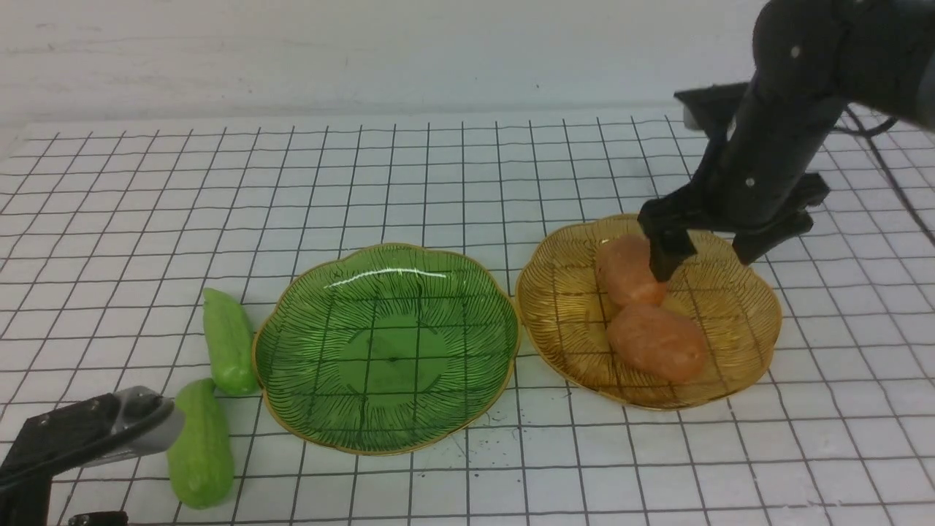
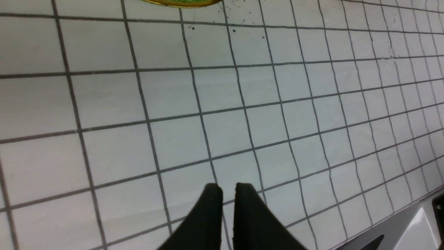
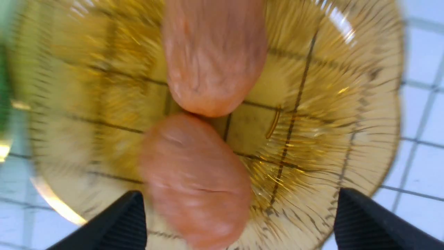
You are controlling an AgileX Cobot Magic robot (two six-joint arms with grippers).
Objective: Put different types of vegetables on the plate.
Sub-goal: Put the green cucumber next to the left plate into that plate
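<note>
2 potatoes [image 1: 657, 342] touch on amber plate [image 1: 581, 343]; 2 cucumbers [image 1: 200, 443] beside green plate [image 1: 397, 437]. Right fingers [image 3: 353, 211] wide, empty; left fingers [image 2: 212, 208] nearly together, nothing between. Risk: right arm swinging away low could clip a potato, rolling it off.

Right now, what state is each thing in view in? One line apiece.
Green plate: upright, empty
Amber plate: upright, holding both potatoes
Potatoes: lying down
Cucumbers: lying, off the plates
Left gripper: shut, empty
Right gripper: open
</note>
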